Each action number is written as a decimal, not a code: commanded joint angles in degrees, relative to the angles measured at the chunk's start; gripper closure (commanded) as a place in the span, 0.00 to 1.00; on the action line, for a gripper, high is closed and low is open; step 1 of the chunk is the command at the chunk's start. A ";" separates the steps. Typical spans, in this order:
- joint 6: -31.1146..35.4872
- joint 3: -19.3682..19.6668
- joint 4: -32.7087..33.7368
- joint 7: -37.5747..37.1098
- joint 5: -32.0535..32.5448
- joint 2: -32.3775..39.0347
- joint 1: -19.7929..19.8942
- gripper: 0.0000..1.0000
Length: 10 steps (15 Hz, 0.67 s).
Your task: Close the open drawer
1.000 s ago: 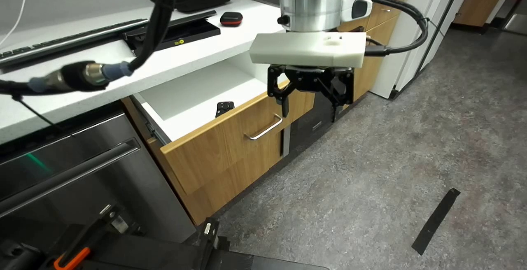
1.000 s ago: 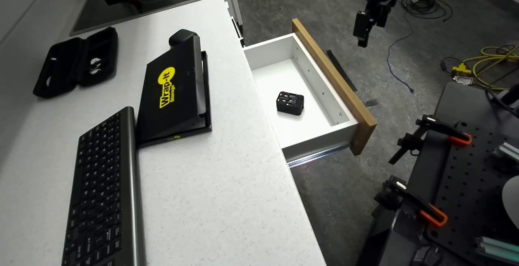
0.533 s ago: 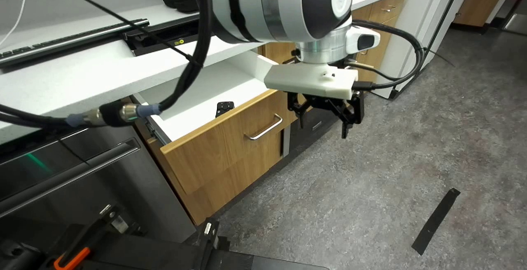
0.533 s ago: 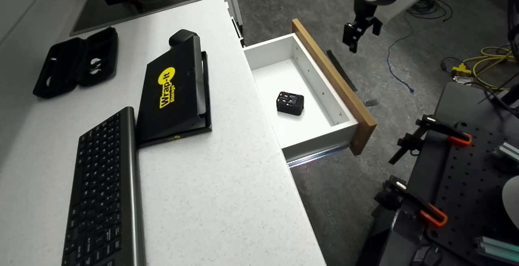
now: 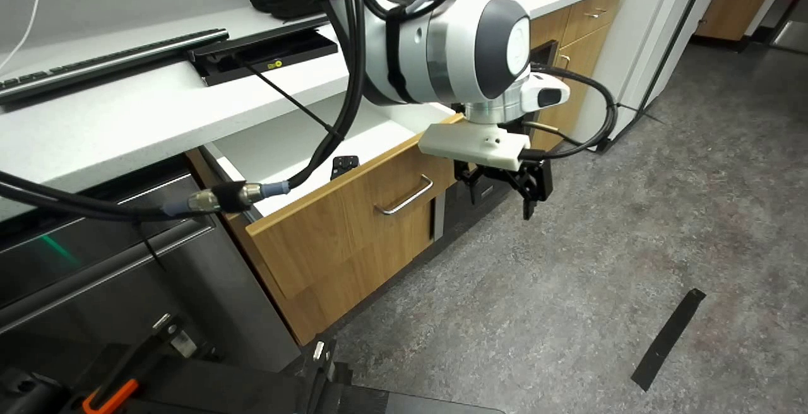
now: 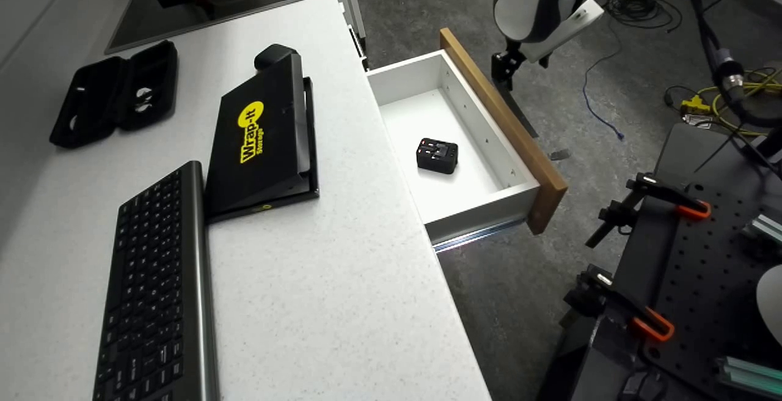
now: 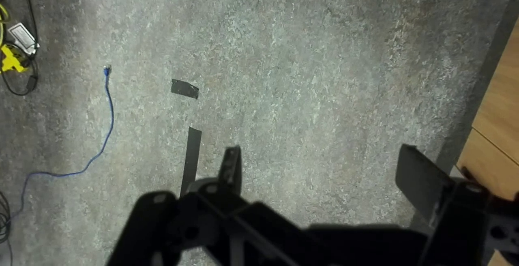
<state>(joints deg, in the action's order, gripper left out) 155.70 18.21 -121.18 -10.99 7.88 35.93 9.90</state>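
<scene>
- Wrist view is filled mostly by the grey floor; only along its right edge do I find some wood panels.
- From below the edge of the white bench, the drawer projects, still well pulled out.
- My arm reaches across above it. I judge that the step in hand is the approach: the claw must come in front of the wooden front, and the push seems not yet begun. The next move, in my opinion, calls for placing the claw against the outer face, rather close to the middle, then pressing steadily toward the bench. If I press only at one end, the drawer may go crooked and bind.
- The drawer itself looks wide and shallow, with light oak on the front and white inner walls. At its side shines a metal runner.
- The claw is released: its fingers are spread and hold nothing. In both exterior views it is near the outer face, seemingly toward one end. I see no contact, but I cannot be certain.
- The silver bar handle lies horizontally on the front, ungrasped.
- Smallest is a black block inside the drawer; it could slide if I push too abruptly.
</scene>
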 commanded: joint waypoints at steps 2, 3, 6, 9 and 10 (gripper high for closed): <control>-0.71 -5.01 7.85 0.96 -4.62 7.03 0.62 0.00; -1.04 -6.48 8.81 2.12 -5.41 7.75 1.05 0.00; -2.21 -9.97 11.46 5.63 -7.45 9.32 2.45 0.00; -3.67 -13.15 14.49 8.33 -8.92 10.07 2.88 0.00; -4.62 -14.47 15.67 9.04 -9.49 10.17 2.96 0.00</control>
<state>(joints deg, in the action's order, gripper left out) 154.90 7.77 -110.71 -5.53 1.28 44.72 11.65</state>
